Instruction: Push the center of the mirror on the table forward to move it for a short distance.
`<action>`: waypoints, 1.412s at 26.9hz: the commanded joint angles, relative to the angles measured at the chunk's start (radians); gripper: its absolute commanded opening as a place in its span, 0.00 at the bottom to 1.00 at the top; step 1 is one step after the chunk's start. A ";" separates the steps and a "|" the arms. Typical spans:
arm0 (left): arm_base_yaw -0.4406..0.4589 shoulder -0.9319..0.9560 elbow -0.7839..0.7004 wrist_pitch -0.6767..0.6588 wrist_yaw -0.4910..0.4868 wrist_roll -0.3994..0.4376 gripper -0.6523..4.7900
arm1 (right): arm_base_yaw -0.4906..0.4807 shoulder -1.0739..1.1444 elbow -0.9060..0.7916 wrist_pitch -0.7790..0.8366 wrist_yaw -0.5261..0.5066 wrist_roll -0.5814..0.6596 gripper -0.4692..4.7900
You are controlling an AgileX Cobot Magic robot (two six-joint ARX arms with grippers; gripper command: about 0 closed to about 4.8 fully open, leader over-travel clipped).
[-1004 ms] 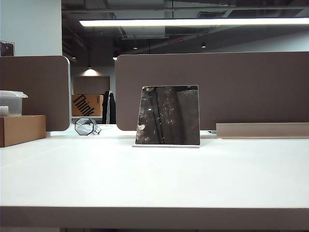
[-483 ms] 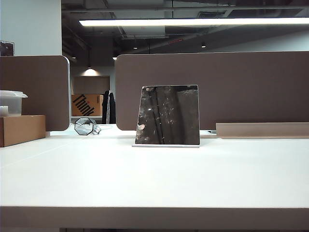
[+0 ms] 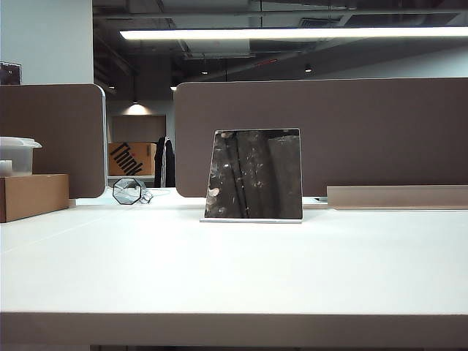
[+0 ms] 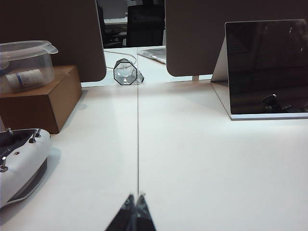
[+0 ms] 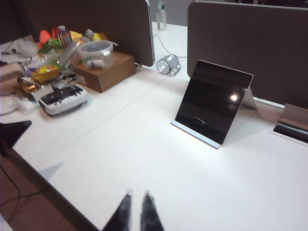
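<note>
The mirror (image 3: 254, 174), a dark, slightly trapezoid panel on a thin pale base strip, leans upright at the middle back of the white table (image 3: 234, 278). Neither gripper shows in the exterior view. In the left wrist view my left gripper (image 4: 135, 197) is shut with its tips touching, low over the table near its front, and the mirror (image 4: 266, 67) stands well ahead and off to one side. In the right wrist view my right gripper (image 5: 137, 194) hovers by the table's front edge, its fingers together but for a thin slit, holding nothing. The mirror (image 5: 214, 101) is some way ahead of it.
A cardboard box (image 3: 33, 196) with a plastic container (image 3: 16, 155) on it sits at the far left. A small octagonal glass object (image 3: 128, 191) lies left of the mirror. Brown partitions (image 3: 365, 131) close the back. A white device (image 4: 19, 163) and clutter (image 5: 53, 43) lie at the left.
</note>
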 commanded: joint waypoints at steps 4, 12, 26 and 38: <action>0.001 0.001 -0.001 0.010 0.004 0.000 0.11 | 0.000 -0.011 0.002 -0.021 0.002 0.003 0.14; 0.001 0.001 -0.001 0.010 0.005 0.000 0.11 | 0.000 -0.012 0.000 0.020 0.005 0.036 0.14; 0.001 0.001 -0.001 0.010 0.005 0.000 0.11 | -0.351 -0.014 -0.278 0.536 -0.175 -0.431 0.14; 0.001 0.001 -0.001 0.010 0.004 0.000 0.11 | -1.185 -0.115 -0.773 0.921 -0.766 -0.279 0.14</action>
